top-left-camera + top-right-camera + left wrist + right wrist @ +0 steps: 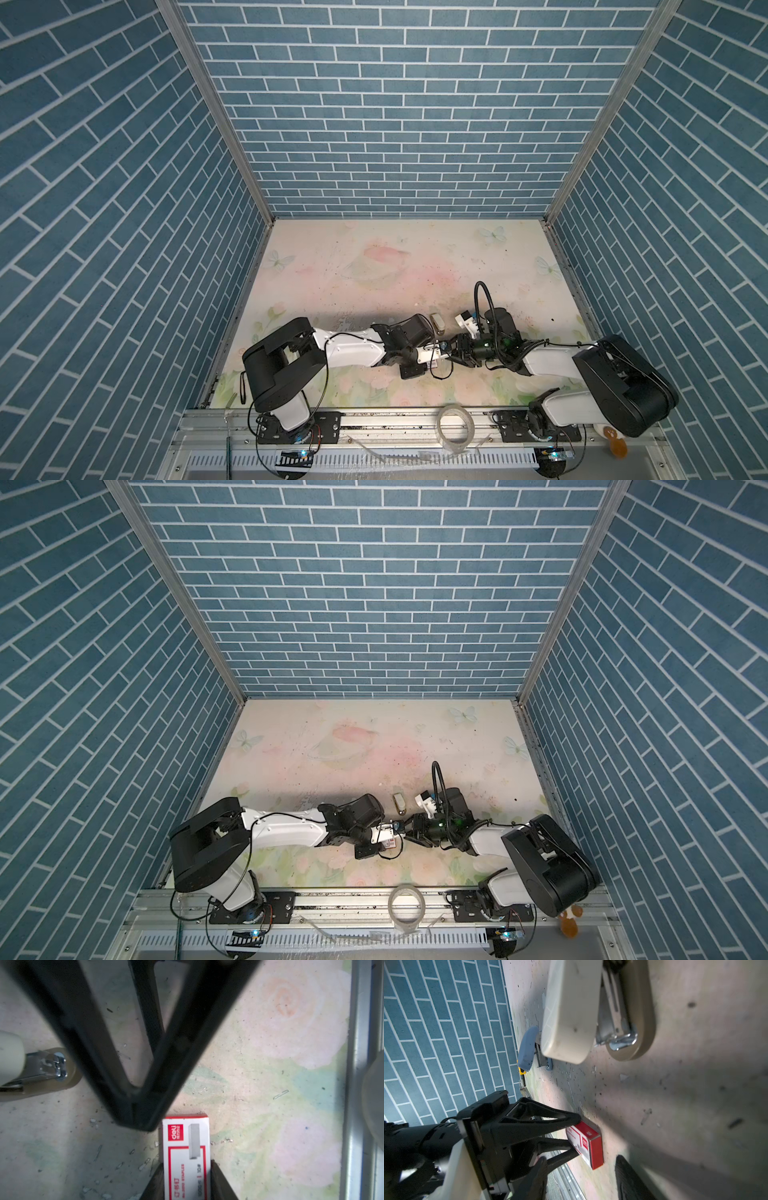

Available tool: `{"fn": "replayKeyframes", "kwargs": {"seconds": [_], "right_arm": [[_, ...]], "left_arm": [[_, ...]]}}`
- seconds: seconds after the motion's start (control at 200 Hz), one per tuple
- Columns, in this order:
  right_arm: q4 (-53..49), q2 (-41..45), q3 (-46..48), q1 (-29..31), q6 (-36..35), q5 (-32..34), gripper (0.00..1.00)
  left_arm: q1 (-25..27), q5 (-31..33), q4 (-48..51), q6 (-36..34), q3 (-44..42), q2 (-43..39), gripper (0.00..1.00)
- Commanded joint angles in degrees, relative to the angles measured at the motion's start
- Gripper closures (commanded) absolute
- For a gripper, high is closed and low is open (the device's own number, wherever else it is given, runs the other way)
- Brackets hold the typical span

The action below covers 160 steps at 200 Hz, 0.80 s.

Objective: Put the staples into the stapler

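Left gripper (pixel 577 1136): closed on the staple box (pixel 185 1147), clamping its long sides.
Right gripper (pixel 581 1158): jaws stood apart and empty, one finger just beside the box's free end.
Staples: no strip was visible; judged to be inside the box.
Stapler (pixel 437 323): lay on the table (pixel 374 270), just far of both grippers.
Risk: the box could twist loose or spill strips if the right gripper pulled off-axis.
View difference: only the right wrist view showed a blue stapler (pixel 527 1051), unseen in both top views.

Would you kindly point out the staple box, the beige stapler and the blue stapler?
staple box (pixel 178 1157), left wrist view, white printed face.
beige stapler (pixel 569 1012), right wrist view, top cover.
blue stapler (pixel 527 1049), right wrist view, top cover.
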<state>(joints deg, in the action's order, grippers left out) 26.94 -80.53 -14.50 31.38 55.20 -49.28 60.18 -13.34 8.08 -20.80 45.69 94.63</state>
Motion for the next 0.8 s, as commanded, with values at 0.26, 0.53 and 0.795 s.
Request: {"fn": "replayKeyframes", "kwargs": {"seconds": [0.26,0.53,0.795], "right_arm": [[7.2,-3.8,0.1,3.6,4.4,0.7,0.47],[8.9,-5.1,-0.3,5.1,5.1,0.8,0.48],[10.0,-5.4,-0.7,5.8,5.6,1.1,0.48]], "left_arm": [[-0.3,0.1,1.2,-0.5,-1.1,2.8,0.64],[-0.3,0.2,1.0,-0.6,-1.1,3.2,0.65],[-0.3,-0.3,0.6,-0.8,-1.2,3.2,0.65]]}}
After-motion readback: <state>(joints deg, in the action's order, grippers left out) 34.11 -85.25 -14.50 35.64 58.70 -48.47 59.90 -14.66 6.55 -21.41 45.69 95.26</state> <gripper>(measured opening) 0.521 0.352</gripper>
